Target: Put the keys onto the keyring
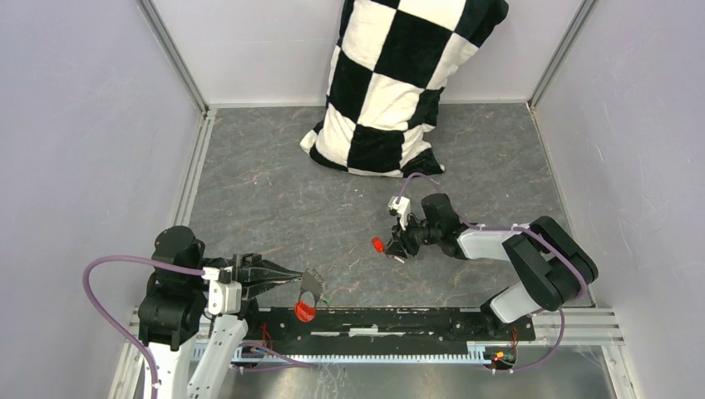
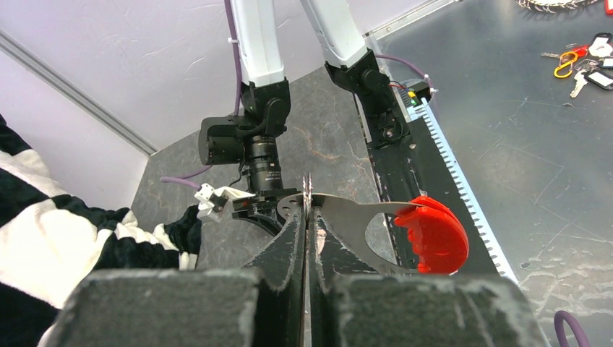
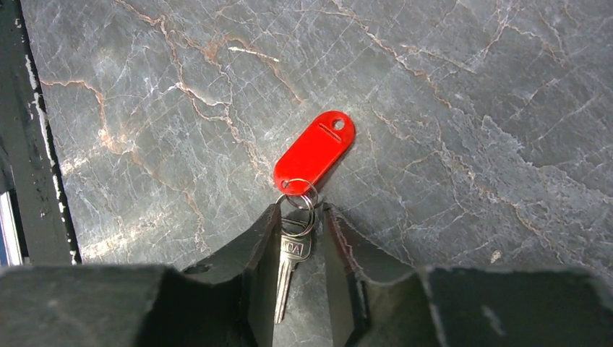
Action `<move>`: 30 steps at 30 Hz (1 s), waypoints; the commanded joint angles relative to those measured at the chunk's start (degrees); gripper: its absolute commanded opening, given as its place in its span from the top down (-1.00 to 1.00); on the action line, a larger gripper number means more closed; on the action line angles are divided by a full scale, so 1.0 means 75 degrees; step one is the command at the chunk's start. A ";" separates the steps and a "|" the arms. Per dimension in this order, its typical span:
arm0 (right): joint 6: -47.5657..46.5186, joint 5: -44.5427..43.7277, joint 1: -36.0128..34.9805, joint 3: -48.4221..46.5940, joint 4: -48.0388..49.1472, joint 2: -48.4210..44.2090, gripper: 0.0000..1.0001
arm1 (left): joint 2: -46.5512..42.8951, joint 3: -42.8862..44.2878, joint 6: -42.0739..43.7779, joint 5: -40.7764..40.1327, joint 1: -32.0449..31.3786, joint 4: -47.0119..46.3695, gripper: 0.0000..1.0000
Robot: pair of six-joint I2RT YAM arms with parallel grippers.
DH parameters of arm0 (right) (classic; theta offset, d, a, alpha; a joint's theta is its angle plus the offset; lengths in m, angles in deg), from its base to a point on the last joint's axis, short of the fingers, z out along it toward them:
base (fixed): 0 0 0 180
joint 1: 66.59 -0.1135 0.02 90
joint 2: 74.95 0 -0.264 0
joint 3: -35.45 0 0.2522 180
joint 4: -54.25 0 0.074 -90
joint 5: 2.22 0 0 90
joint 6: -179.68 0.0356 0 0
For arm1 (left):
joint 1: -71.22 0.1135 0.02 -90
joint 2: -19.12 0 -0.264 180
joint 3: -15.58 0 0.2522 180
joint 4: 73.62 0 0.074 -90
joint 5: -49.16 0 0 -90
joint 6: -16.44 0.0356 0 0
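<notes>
Right wrist view: the red-tagged key (image 3: 289, 264) lies on the desk (image 3: 470, 108) between the open right jaws — square up, then close on its shank; left jaws clamp the keyring (image 2: 354, 224), near left.

The left arm (image 1: 170, 303) and the right arm (image 1: 544, 266) are both showing rounded black joint housings linked by smooth white and pale grey shells. A lilac cable (image 1: 133, 259) is running along each one, fastened with small white ties, and a white connector block (image 1: 399, 205) is sitting near the right wrist. The left fingers (image 2: 285, 253) and the right fingers (image 3: 253, 264) are presenting as matte black wedges narrowing to thin tips, their edges looking scuffed and pale, and they are growing out of blocky bases (image 2: 166, 307) faced in coarse dark grey material.
</notes>
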 commanded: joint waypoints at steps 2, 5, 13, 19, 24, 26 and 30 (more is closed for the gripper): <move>-0.0152 0.0033 -0.0054 -0.0278 -0.0002 0.0191 0.49 | -0.0051 0.0136 0.0149 0.0044 -0.0007 -0.0024 0.96; -0.0199 0.0150 -0.0068 -0.0358 -0.0087 0.0251 0.74 | -0.0051 0.0153 0.0132 0.0014 -0.0007 -0.0024 0.95; -0.0141 0.0389 -0.0073 -0.0633 -0.0458 -0.0529 0.99 | -0.0029 0.0141 0.0154 0.0006 -0.0007 -0.0036 0.96; -0.0315 0.0167 -0.0432 -0.0621 -0.0736 -0.1942 0.99 | 0.0001 0.0066 0.0187 0.0047 -0.0007 -0.0042 0.96; -0.0702 -0.0798 -0.1483 -0.0905 -0.1343 -0.3186 0.99 | 0.0062 -0.0010 0.0214 0.0140 -0.0007 -0.0037 0.96; -0.1053 -0.1428 -0.2085 -0.1054 -0.1351 -0.3848 0.99 | 0.0125 -0.0033 0.0231 0.0212 -0.0007 -0.0042 0.96; -0.1905 -0.2192 -0.3121 -0.1717 -0.1366 -0.4760 0.99 | 0.0366 0.0037 0.0195 0.0579 -0.0007 -0.0015 0.96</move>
